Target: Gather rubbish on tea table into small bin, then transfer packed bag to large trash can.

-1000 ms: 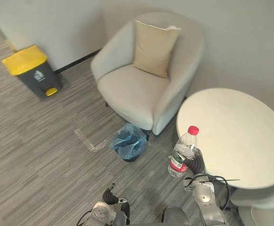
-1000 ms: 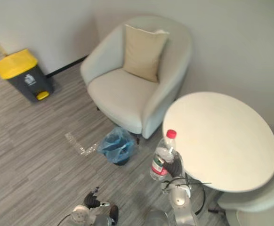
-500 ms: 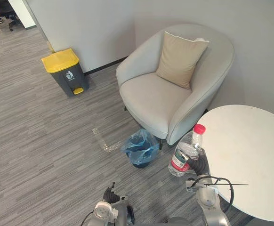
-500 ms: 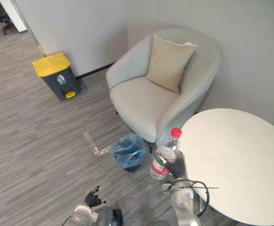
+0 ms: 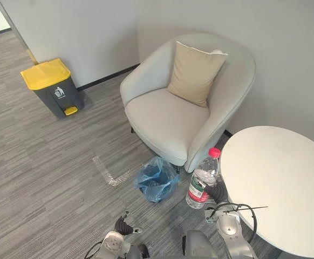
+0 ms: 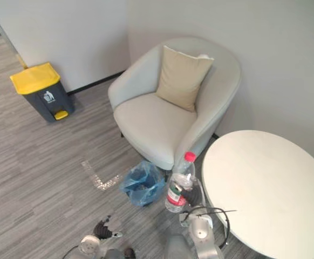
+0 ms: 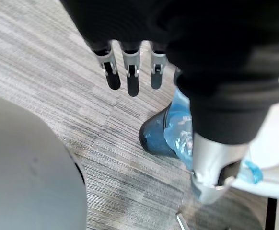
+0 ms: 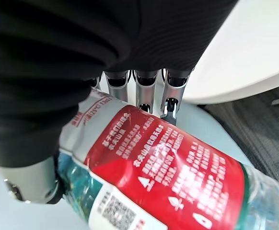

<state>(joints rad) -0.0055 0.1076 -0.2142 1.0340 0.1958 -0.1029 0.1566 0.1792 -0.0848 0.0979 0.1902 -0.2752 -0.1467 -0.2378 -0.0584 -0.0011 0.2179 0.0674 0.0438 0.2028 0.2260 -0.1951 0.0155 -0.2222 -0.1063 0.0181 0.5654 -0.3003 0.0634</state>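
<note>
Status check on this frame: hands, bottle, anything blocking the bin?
Right hand shut on bottle, cap up, beside table edge. Left hand open, empty. Small bin on floor by armchair, path looks open.

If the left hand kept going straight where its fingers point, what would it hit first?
Most likely the small bin with its blue bag, just ahead of the open left hand; depth is unclear, so the floor could come first.
</note>
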